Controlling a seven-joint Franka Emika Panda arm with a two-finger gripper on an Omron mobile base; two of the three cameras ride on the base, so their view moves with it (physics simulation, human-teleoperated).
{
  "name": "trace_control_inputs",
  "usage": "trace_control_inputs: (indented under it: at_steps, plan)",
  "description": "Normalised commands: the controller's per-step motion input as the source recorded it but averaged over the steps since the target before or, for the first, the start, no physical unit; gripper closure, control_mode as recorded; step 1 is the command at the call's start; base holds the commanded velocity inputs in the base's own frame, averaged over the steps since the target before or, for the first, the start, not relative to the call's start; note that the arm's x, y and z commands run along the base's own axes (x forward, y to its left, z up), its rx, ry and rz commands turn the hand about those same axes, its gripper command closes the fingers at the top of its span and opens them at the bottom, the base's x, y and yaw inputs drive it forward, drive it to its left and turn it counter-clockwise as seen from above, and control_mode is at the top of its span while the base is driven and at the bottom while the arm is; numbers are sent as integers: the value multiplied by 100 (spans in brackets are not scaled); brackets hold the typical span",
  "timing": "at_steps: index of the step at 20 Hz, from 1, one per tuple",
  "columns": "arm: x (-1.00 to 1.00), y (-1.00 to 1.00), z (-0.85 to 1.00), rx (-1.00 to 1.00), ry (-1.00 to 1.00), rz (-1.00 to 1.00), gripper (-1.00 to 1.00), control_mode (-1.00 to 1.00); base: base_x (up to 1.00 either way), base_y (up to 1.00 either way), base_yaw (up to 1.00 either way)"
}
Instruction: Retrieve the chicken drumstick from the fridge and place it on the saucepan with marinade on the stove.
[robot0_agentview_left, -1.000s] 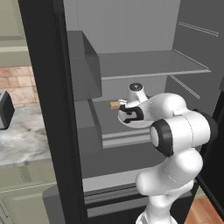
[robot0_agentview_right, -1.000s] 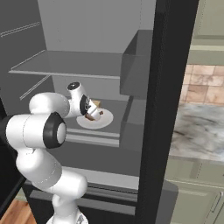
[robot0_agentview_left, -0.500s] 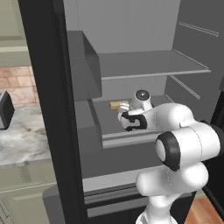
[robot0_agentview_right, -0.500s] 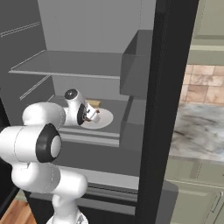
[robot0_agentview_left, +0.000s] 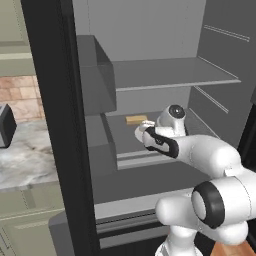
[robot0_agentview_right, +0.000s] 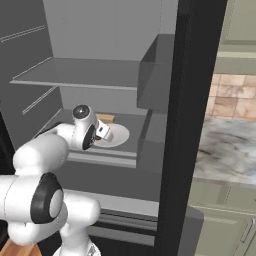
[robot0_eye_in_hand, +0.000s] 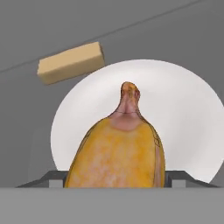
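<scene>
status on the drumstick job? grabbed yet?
Done: fridge is open and the arm has reached onto the shelf. In hand: the gripper straddles the chicken drumstick, which lies on the white plate; the fingers look closed on the drumstick, with no lift visible. Left: lift, carry it to the saucepan.

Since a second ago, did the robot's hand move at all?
Yes. In the left base view, the gripper has dropped lower and nearer the shelf's front edge, away from the tan block at the back, down toward the white plate.
</scene>
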Motion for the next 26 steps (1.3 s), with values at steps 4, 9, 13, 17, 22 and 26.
trace_control_inputs:
  at_steps: [4, 9, 13, 17, 22, 26]
  plan:
    - [-47, 8, 28, 0, 0, 12, 100, -100, 0, 0, 0]
    - [-68, 5, 36, 0, 0, 10, 100, -100, 0, 0, 0]
    - [-76, 8, 38, -1, 0, 5, 100, -100, 0, 0, 0]
    - [-77, 12, 33, -2, 0, 1, 100, -100, 0, 0, 0]
    - [-93, 10, 18, -5, 1, 0, 100, -100, 0, 0, 0]
    - [-65, 1, 38, -2, 5, 0, 100, -100, 0, 0, 0]
